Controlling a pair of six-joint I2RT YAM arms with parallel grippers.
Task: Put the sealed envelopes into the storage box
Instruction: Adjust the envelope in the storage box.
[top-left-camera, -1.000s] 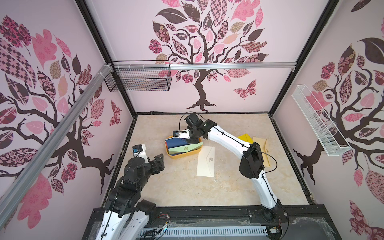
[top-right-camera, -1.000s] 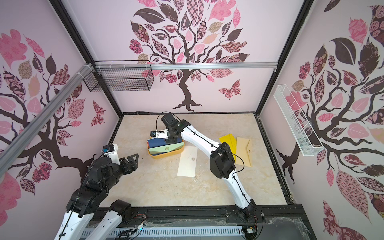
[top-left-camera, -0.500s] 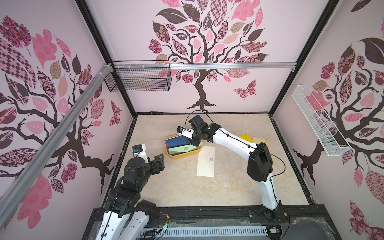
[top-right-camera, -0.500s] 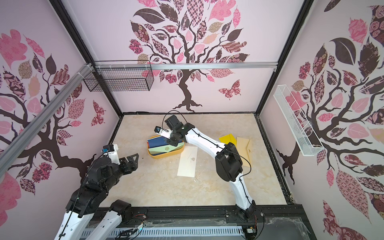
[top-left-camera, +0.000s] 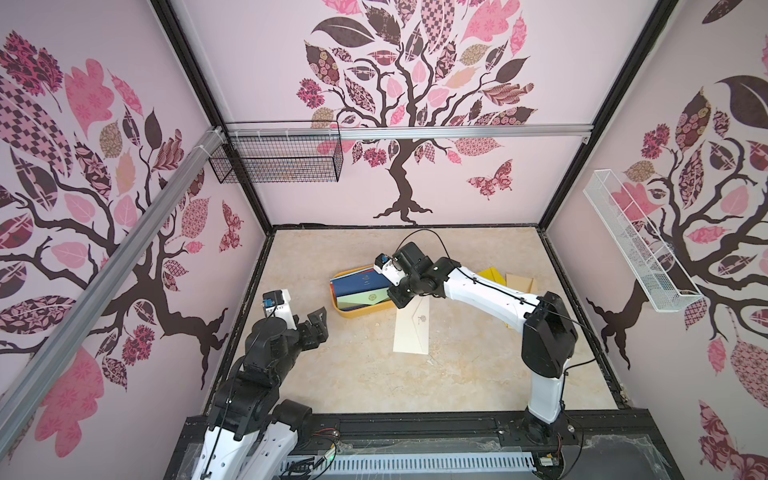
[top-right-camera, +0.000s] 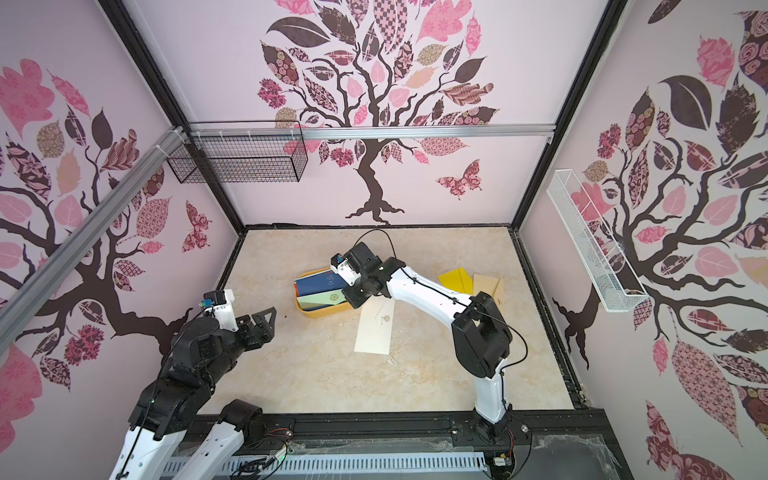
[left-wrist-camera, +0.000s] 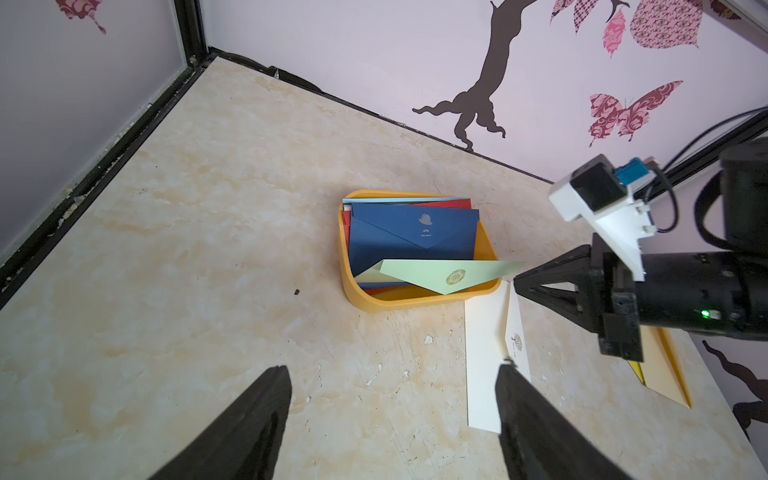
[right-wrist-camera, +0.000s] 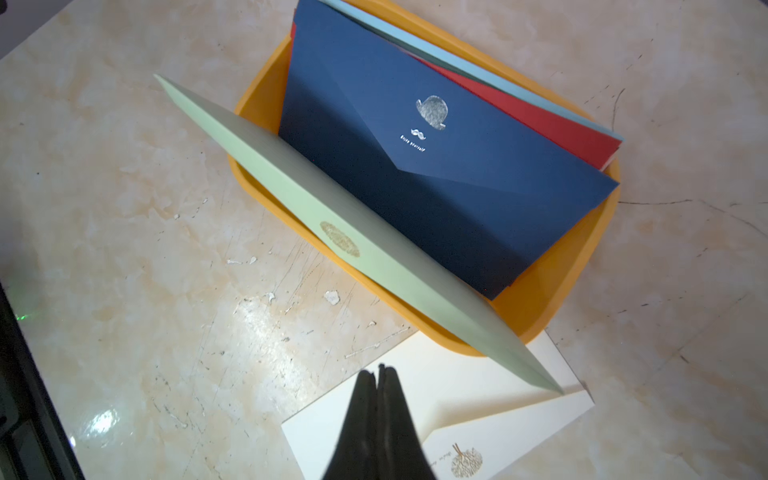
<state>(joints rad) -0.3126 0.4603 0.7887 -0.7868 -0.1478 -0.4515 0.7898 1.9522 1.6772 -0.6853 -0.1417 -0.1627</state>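
Note:
The orange-yellow storage box (top-left-camera: 345, 312) (top-right-camera: 309, 312) (left-wrist-camera: 374, 305) (right-wrist-camera: 582, 266) holds several sealed envelopes. A navy envelope (top-left-camera: 359, 284) (left-wrist-camera: 411, 237) (right-wrist-camera: 436, 174) lies on top of red and light blue ones. A pale green envelope (top-left-camera: 368, 297) (top-right-camera: 328, 298) (left-wrist-camera: 449, 274) (right-wrist-camera: 353, 237) leans tilted along the box's near side, one end past the rim. My right gripper (top-left-camera: 397, 301) (top-right-camera: 353, 301) (left-wrist-camera: 517, 284) (right-wrist-camera: 377, 368) is shut and empty, well above a cream envelope (top-left-camera: 413, 328) (top-right-camera: 376, 328) (left-wrist-camera: 484, 353) (right-wrist-camera: 457, 399) beside the box. My left gripper (top-left-camera: 311, 322) (top-right-camera: 257, 320) (left-wrist-camera: 395, 368) hangs open over bare table.
A yellow envelope (top-left-camera: 492, 276) (top-right-camera: 457, 280) and a tan envelope (top-left-camera: 519, 284) (top-right-camera: 486, 284) lie flat behind the right arm. A black wire basket (top-left-camera: 278, 162) hangs on the back wall. A white wire basket (top-left-camera: 631, 249) hangs on the right wall.
My right gripper has drawn back from over the box towards the cream envelope, and its jaws have closed. The left arm has not moved.

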